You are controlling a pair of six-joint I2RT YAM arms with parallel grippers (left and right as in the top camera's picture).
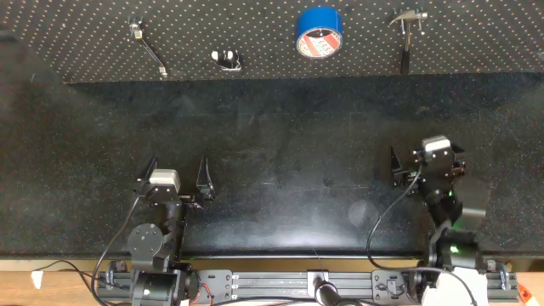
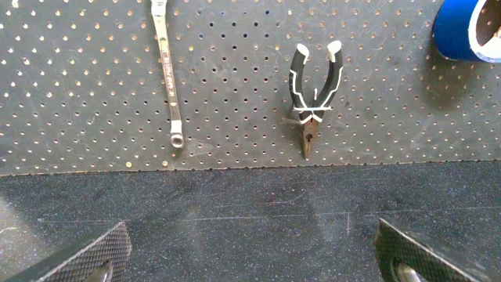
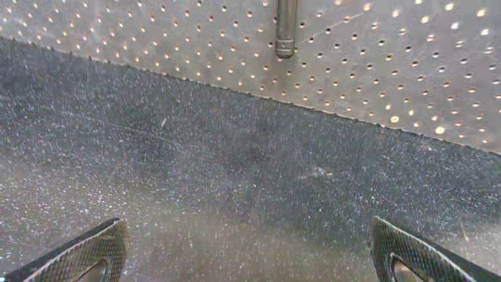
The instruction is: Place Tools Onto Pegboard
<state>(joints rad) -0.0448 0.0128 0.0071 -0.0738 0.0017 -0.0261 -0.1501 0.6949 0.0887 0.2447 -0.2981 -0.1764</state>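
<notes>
All four tools hung on the perforated dark pegboard (image 1: 255, 30): silver ring spanner (image 2: 168, 70), black-and-white-handled pliers (image 2: 311, 94), blue tape roll (image 1: 319, 32) and dark-handled hammer (image 1: 406, 38). The left gripper (image 2: 254, 254) and right gripper (image 3: 250, 254) stood spread and empty. Placement appeared complete, and the next move likely called only for parking.

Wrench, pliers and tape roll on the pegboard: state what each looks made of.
Wrench: bare metal, likely steel, by its silvery shine. Pliers: dark metal nose, handles sleeved in black-and-white plastic or rubber. Tape roll: blue, matte; vinyl or cloth, unclear.
</notes>
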